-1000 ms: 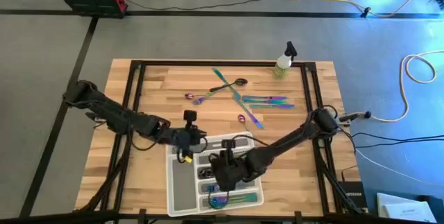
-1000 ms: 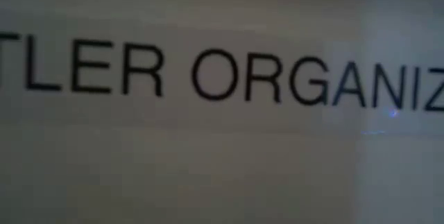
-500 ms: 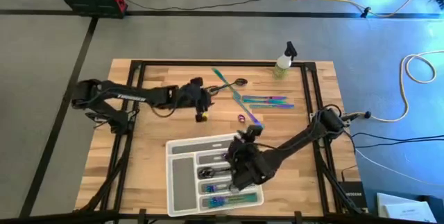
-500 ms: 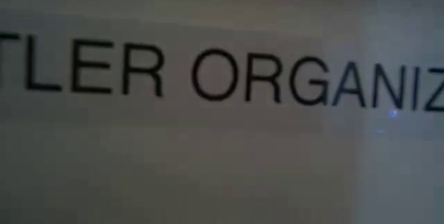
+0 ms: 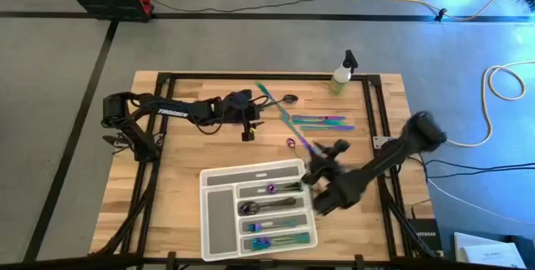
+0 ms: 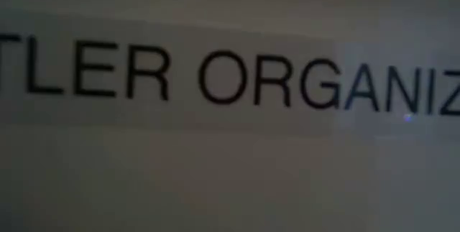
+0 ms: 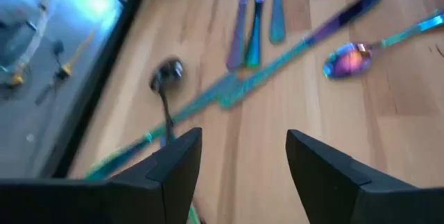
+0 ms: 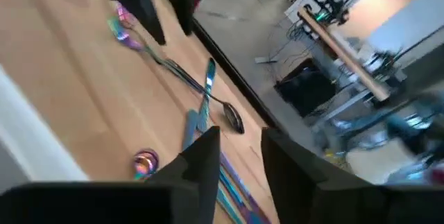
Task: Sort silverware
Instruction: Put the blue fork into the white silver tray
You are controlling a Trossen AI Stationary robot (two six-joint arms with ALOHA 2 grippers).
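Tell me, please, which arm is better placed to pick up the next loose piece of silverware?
Probably the left. The left gripper, open and empty, hovers beside the small iridescent spoon and the loose iridescent silverware. The right gripper, open too, sits by the translucent white compartment tray.

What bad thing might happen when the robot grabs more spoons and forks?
The loose silverware lies crossed and bunched on the table, so the open left pincer hovering nearby might nudge several pieces or lift two at once. The spray bottle stands close to that pile and could get knocked over. The right pincer, open beside the tray, might bump its edge.
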